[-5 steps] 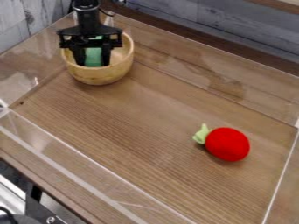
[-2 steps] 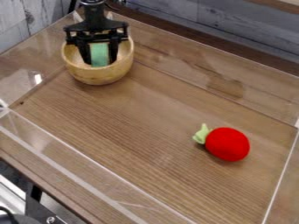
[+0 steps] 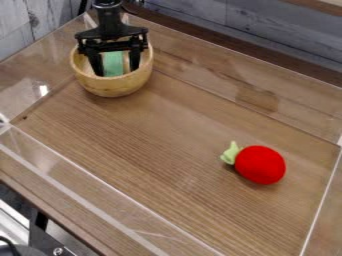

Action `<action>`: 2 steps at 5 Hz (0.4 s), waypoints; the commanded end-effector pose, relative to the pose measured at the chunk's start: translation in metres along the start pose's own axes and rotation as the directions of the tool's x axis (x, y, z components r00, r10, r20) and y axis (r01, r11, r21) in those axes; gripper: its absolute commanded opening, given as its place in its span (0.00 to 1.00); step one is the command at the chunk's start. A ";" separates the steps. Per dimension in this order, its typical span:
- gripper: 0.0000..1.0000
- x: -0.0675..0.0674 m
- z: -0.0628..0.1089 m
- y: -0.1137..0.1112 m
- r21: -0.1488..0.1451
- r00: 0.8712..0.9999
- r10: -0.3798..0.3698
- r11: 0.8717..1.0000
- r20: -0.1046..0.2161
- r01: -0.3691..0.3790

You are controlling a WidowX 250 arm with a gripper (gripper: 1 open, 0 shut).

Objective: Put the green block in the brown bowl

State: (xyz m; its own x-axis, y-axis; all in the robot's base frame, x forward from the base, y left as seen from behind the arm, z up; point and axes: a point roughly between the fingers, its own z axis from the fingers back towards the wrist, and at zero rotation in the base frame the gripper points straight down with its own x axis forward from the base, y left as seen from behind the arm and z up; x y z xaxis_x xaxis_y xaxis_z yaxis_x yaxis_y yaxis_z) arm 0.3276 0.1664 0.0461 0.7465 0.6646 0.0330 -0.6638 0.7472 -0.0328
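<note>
Evidently, the green block (image 3: 112,65) has been placed inside the brown bowl (image 3: 112,84); the claw (image 3: 112,46) is spread wide above it; the withdrawal is best made straight up, slowly, so that neither block nor rim is caught; the block's upper end is partly hidden behind the fingers.

The block (image 3: 112,65) lies in the bowl (image 3: 114,87), between the open fingers of the gripper (image 3: 114,50); the red toy (image 3: 259,164) sits well apart from it.
</note>
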 end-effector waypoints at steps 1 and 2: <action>1.00 0.005 0.026 0.005 -0.020 0.999 -0.013 1.000 0.051 0.014; 1.00 0.002 0.030 0.010 -0.028 0.999 -0.032 0.999 0.040 0.033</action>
State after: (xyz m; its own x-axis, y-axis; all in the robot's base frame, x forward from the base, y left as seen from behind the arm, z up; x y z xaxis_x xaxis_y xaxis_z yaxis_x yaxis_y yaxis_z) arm 0.3176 0.1697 0.0455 0.7709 0.6369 -0.0076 -0.6366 0.7699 -0.0451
